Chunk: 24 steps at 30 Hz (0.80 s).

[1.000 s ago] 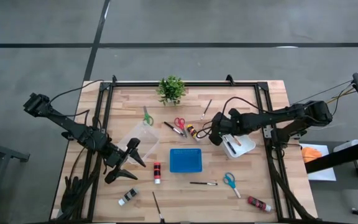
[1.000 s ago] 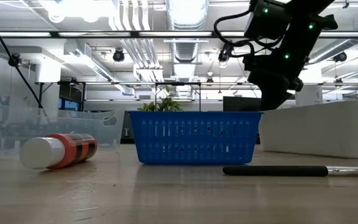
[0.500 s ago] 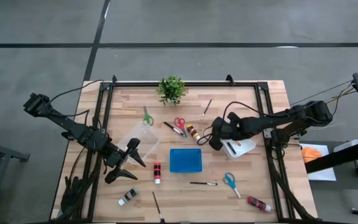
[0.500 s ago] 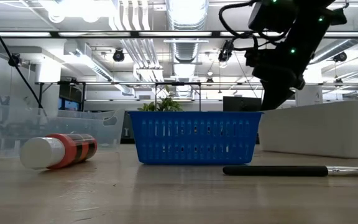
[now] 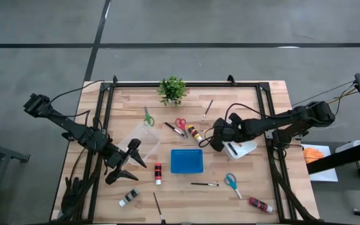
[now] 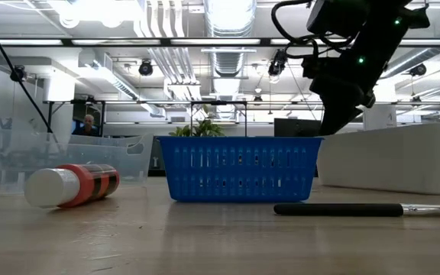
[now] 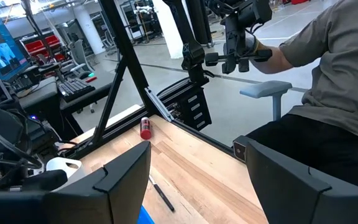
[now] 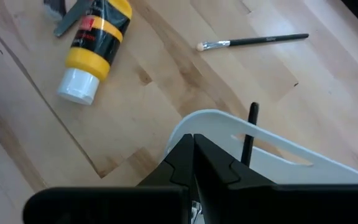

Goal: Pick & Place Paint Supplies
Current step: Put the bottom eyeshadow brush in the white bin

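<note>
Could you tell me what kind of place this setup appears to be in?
Probably a robotics lab or workshop: exposed ceiling ducts, a workstation with a keyboard, and a seated person holding a control handle beside the wooden table.

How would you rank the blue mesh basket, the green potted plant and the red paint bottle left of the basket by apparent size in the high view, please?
1. Blue mesh basket
2. Green potted plant
3. Red paint bottle

potted plant (image 5: 172, 89) at table's (image 5: 249, 181) far edge; seated person (image 7: 328, 93) beyond it
</note>
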Tool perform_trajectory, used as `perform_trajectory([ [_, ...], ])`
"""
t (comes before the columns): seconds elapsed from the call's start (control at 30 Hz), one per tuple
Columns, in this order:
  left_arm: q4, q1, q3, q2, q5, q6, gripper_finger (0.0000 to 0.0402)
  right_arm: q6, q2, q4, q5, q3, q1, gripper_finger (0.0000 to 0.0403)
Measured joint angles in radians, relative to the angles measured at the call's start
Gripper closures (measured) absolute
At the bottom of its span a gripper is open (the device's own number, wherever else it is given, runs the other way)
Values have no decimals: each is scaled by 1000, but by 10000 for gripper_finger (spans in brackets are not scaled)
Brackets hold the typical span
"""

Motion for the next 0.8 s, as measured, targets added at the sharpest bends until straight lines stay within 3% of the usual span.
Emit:
perform_trajectory([
  [0.2,0,0,0,0,0,0,132,45,-60,-78,32,0,13,395],
  [0.37,-1,0,0,0,0,0,132,99,-146,-131,55,0,91,395],
  [0.6,-2,0,0,0,0,-1,132,94,-193,-88,44,-7,296,395],
  [0.8,-1,0,0,0,0,-1,132,2,-83,119,-81,-39,524,395],
])
